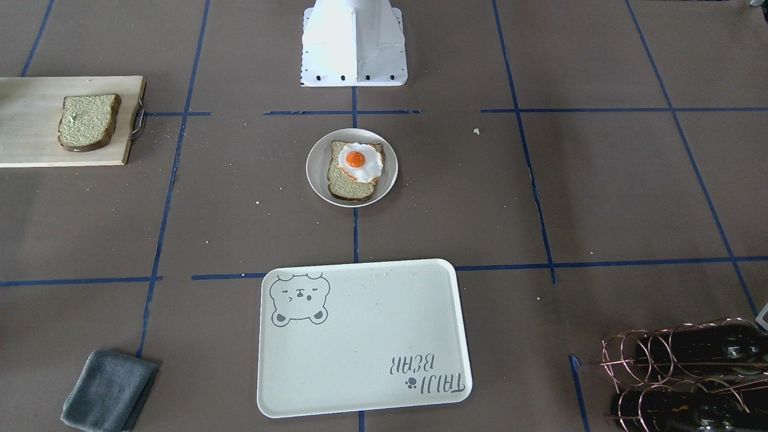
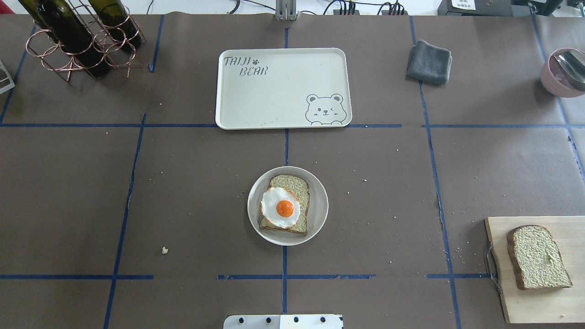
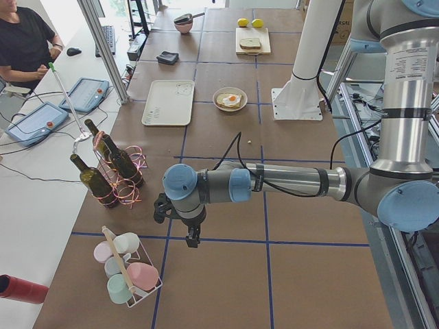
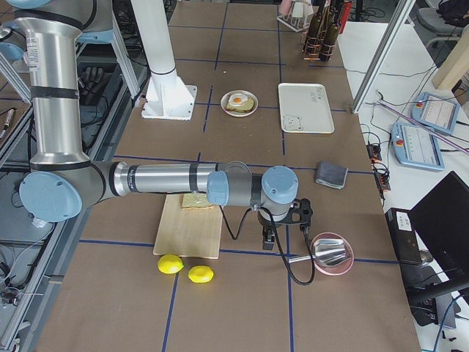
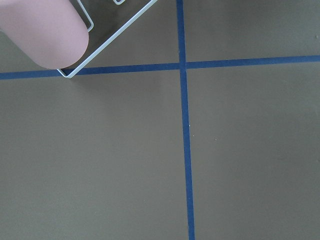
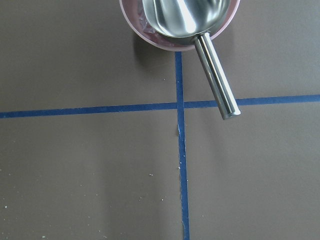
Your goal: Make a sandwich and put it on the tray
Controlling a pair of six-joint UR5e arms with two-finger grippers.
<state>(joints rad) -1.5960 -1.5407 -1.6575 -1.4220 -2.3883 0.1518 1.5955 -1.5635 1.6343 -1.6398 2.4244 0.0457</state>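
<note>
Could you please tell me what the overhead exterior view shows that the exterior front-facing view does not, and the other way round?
Only overhead: a pink bowl holding a metal scoop at the right edge.
Only front-facing: the upright part of the white post, above its base plate, at the top.
Both: the tray, the plate with a bread slice and egg on it, a second slice on the board, the cloth and the bottle rack.

Left claw [image 3: 193, 240] and right claw [image 4: 269, 240] both hang pointing down, well apart.
</note>
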